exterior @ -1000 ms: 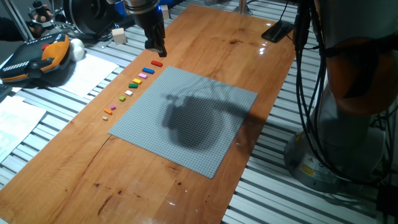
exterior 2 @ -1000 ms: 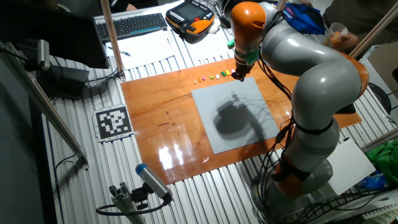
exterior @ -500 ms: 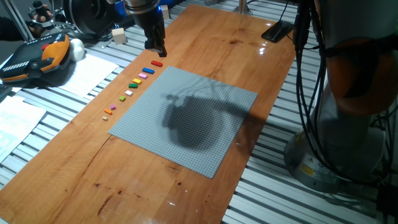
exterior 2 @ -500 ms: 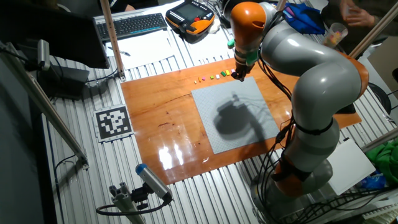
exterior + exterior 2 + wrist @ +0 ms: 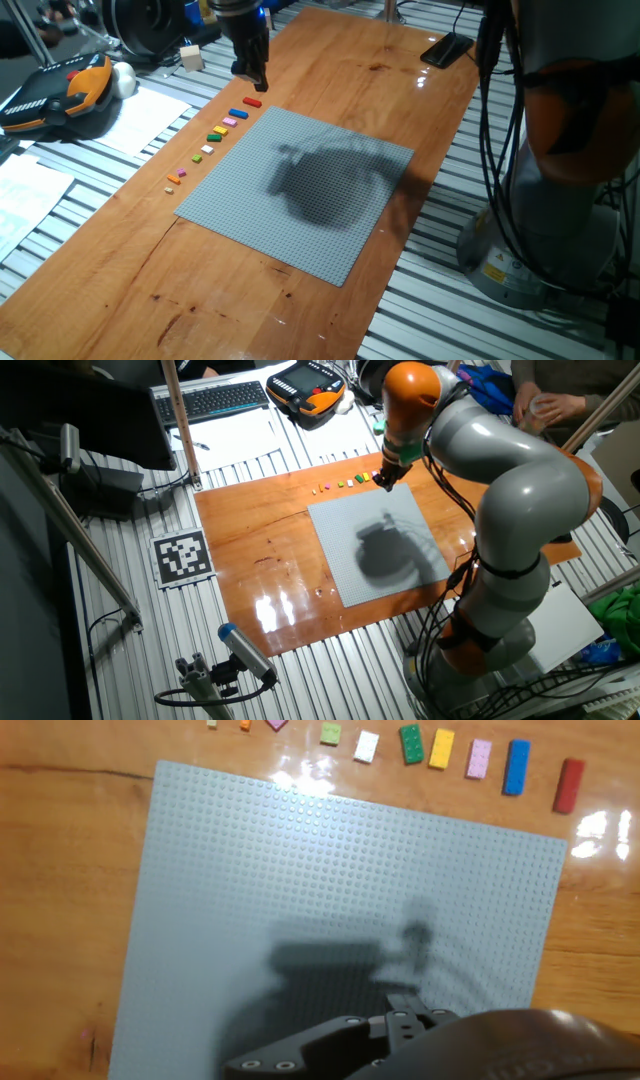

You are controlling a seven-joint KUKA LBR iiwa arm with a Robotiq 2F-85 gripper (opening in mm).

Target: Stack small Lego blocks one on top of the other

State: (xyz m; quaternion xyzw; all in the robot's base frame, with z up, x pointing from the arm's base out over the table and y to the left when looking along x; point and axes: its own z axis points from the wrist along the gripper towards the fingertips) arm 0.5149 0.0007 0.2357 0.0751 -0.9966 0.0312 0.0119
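Wooden tabletop (image 5: 330, 60), warm brown and glossy, carries a large grey studded baseplate (image 5: 300, 190) in one fixed view. Along the plate's left edge runs a line of small Lego blocks on the bare wood: a red block (image 5: 251, 101) at the far end, then a blue block (image 5: 238, 112), a pink block (image 5: 229, 121), a yellow block (image 5: 221, 128), a green block (image 5: 214, 136), a white block (image 5: 207, 149), and smaller pieces toward the near end that are too small to name. All lie flat and apart from one another; none is stacked. The gripper (image 5: 252, 78) hangs above the wood just beyond the red block; whether its fingers are parted or closed cannot be told. A pale beige cube (image 5: 192, 57) sits off the wood to the left.

From the other fixed view, the row of blocks (image 5: 345, 484) shows only as coloured specks along the plate's far edge, with the gripper (image 5: 384, 477) at the right end of the row under the grey and orange arm (image 5: 500, 480).

The hand view looks down on the plate, with the row across the top: red block (image 5: 568, 785), blue block (image 5: 516, 767), pink block (image 5: 479, 759), yellow block (image 5: 441, 748), green block (image 5: 411, 744), white block (image 5: 367, 747). Each is a short flat rectangle. Dark gripper housing (image 5: 400, 1040) fills the lower edge; fingertips are seen there too.
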